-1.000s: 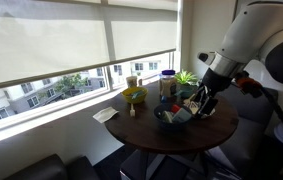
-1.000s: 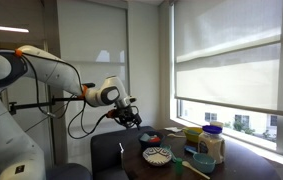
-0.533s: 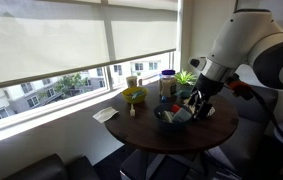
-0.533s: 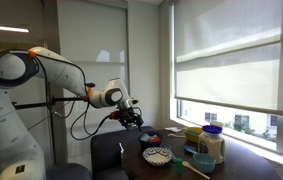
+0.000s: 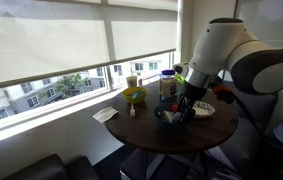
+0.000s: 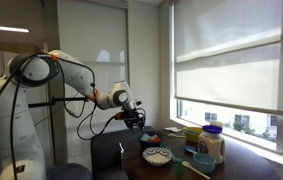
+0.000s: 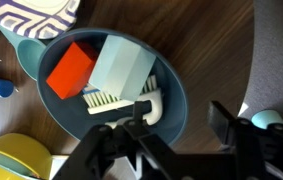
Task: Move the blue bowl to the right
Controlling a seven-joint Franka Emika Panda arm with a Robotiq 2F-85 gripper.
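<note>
Round wooden table (image 5: 141, 126) by sunlit windows (image 5: 61, 88); hand (image 7: 179, 120) partly open (gripping nothing) above blue bowl (image 7: 171, 95).

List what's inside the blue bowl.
The blue bowl holds an orange block, a pale blue box and a white brush. The gripper hides the brush's lower edge; anything beneath is covered.

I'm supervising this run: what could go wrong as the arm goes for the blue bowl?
The blue bowl holds an orange block, a pale block and a white brush; the open gripper, close above its rim, could catch the brush handle. The patterned dish and yellow-green bowl sit close and could get bumped.
</note>
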